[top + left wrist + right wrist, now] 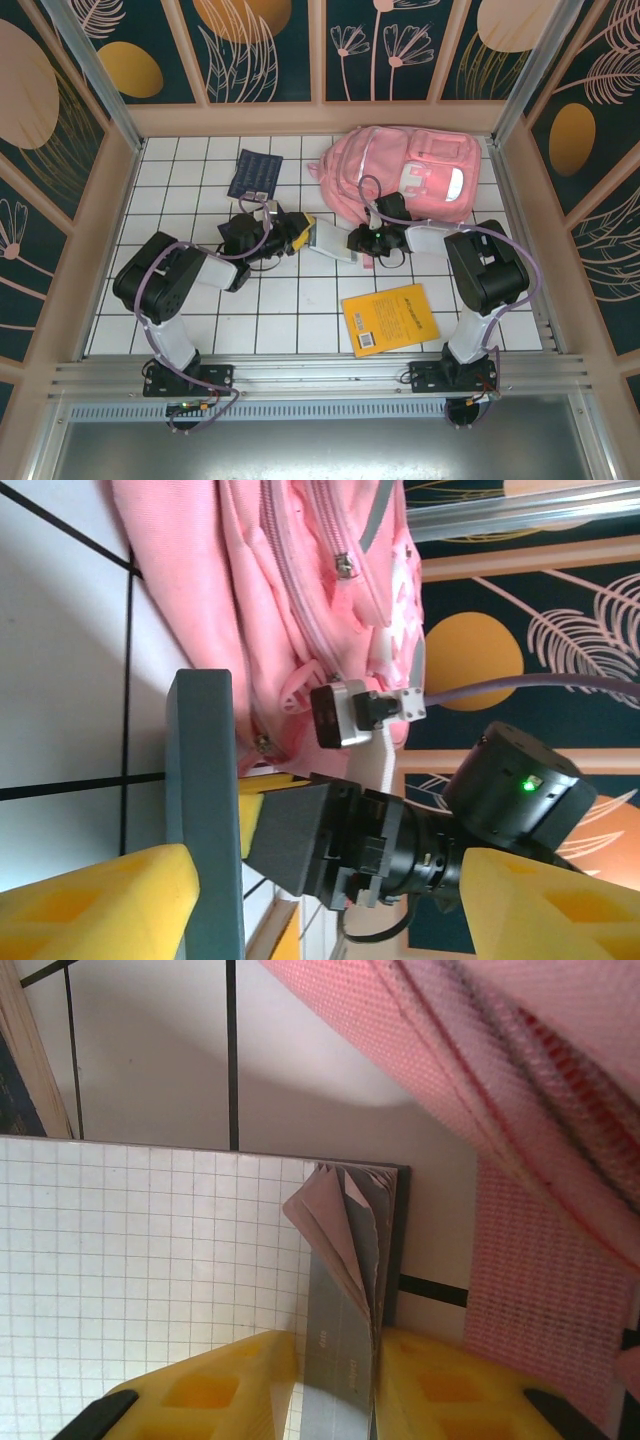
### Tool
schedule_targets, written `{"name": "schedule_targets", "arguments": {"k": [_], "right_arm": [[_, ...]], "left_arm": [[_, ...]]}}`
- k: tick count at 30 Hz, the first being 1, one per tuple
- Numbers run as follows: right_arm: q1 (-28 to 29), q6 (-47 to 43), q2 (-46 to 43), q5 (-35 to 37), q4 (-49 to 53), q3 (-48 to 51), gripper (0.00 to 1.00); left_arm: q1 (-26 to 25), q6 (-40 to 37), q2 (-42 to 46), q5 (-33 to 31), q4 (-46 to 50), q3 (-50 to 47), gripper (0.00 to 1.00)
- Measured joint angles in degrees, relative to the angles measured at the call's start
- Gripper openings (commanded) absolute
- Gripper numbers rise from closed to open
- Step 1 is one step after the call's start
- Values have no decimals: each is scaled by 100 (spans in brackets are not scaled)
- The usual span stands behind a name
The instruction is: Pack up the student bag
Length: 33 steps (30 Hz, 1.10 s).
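The student bag (405, 172), a big pink backpack, lies at the back right of the tiled table. In front of it an open notebook (328, 240) with grid pages hangs between my two grippers. My right gripper (352, 243) is shut on a bunch of its pages (345, 1260), with a yellow finger (440, 1380) on each side. The grid page (150, 1260) spreads to the left, and the bag's fabric (520, 1060) hangs close above. My left gripper (296, 236) stands open at the notebook's other end. The grey-blue cover edge (205, 810) lies against one of its yellow fingers (100, 905).
A yellow book (390, 318) lies flat near the front, by the right arm's base. A dark blue notebook (255, 173) rests at the back left. Wooden walls and metal posts ring the table.
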<state>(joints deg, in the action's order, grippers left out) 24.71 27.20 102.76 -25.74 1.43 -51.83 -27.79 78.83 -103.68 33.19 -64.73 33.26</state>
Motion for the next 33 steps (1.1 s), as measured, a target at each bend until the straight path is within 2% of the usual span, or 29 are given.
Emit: {"name": "schedule_targets", "arguments": {"k": [6, 12, 15, 20, 28, 29, 33], "right_arm": [[0, 20, -7, 0, 0, 0, 28], [0, 44, -9, 7, -2, -2, 28], [-2, 79, -9, -127, -94, -13, 28], [236, 70, 61, -345, -190, -28, 28], [197, 61, 70, -306, -190, -28, 28], [197, 59, 70, -304, -190, -28, 28], [197, 52, 70, -299, -190, -28, 28]], "left_arm": [[-22, 254, -221, 87, -577, -15, 67], [-39, 155, -310, 94, -387, 238, 65], [-81, -109, -323, 142, 249, 564, 65], [-520, -664, -461, 535, 1753, 774, 64], [-476, -1331, -361, 592, 2763, 1043, 61], [-476, -1427, -328, 549, 2909, 1060, 63], [-476, -1757, -229, 302, 3401, 1080, 79]]}}
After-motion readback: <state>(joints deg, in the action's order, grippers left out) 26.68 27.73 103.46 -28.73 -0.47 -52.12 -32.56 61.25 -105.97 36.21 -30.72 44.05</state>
